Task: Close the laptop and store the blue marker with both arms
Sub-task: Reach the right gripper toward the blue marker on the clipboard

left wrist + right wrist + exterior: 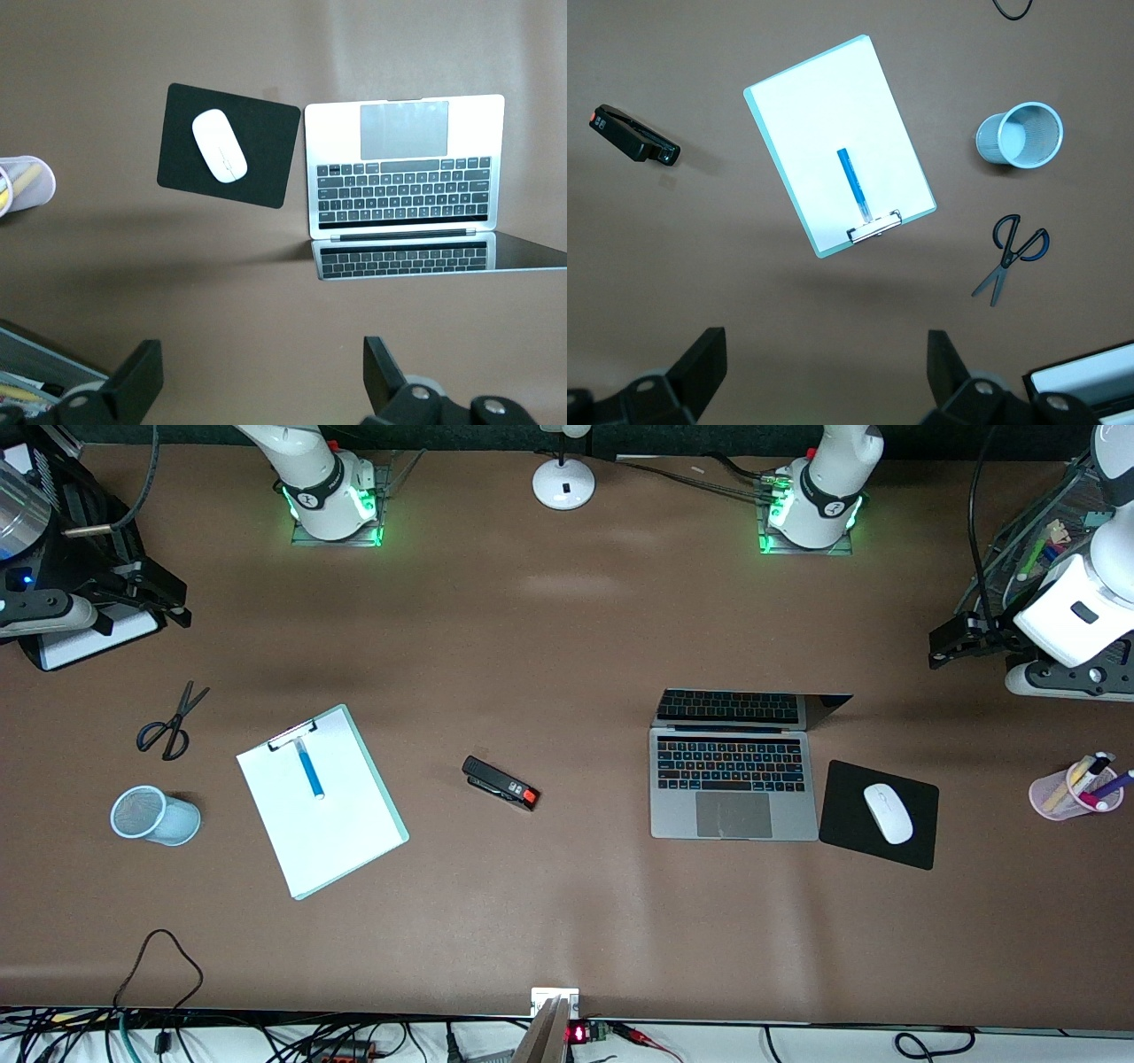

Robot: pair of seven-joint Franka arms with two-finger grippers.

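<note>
I see a big brown table [549, 646] that fills almost the whole front view. Soft light makes pale patches on it. A white lamp base [563, 483] stands at the top edge, between the two green glows. Black cables [159, 1036] lie along the white strip at the edge nearest the front camera.

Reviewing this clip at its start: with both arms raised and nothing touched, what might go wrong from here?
1. The blue marker lies flat on the clipboard's paper, so the right tool, open off to one side of it, may drag the sheet or roll the marker.
2. The laptop stands open beside the mouse pad; the left tool, also open, may push the base sideways instead of folding the lid.
</note>
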